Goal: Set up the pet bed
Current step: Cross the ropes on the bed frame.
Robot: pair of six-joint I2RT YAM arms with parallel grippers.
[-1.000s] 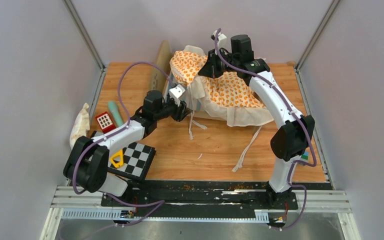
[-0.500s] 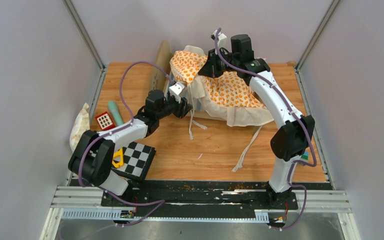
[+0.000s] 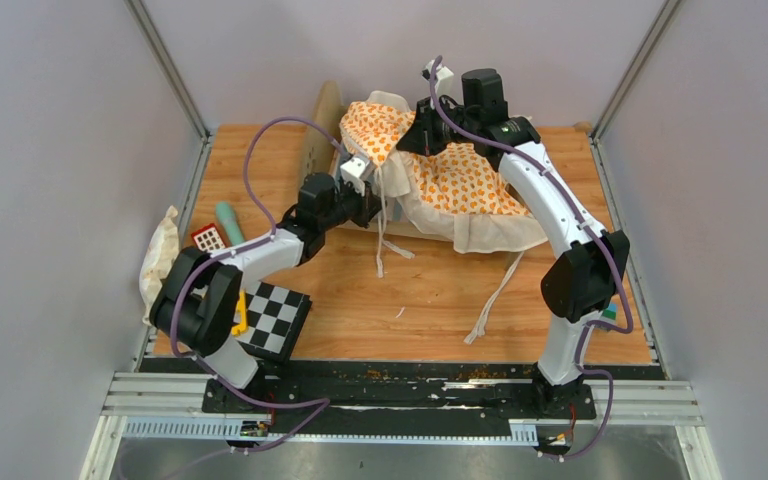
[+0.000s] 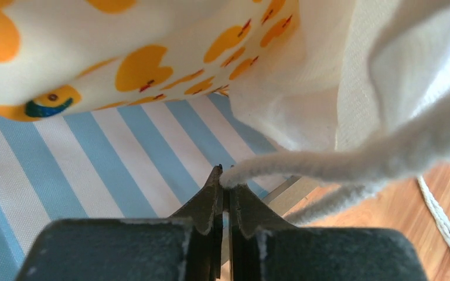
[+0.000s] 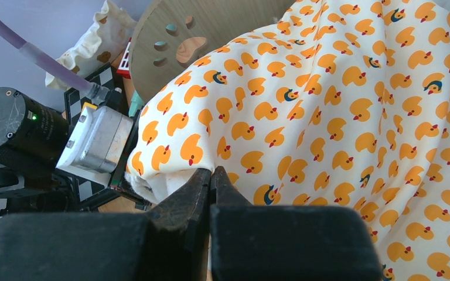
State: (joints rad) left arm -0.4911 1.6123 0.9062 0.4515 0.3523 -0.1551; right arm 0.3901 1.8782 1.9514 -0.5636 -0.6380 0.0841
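The pet bed (image 3: 322, 125) lies left-to-right at the tabletop's (image 3: 420, 300) far middle, under the cushion (image 3: 460, 185). The left gripper (image 4: 225, 186), at its left end, pinches a tie (image 4: 340, 155). The right gripper (image 5: 211, 181) clamps the cushion's raised edge.

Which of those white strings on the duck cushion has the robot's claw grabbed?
The white cord tie at the left corner of the orange duck-print cushion, by the blue-striped bed base: the left gripper pinches it partway along. The other ties hang loose.
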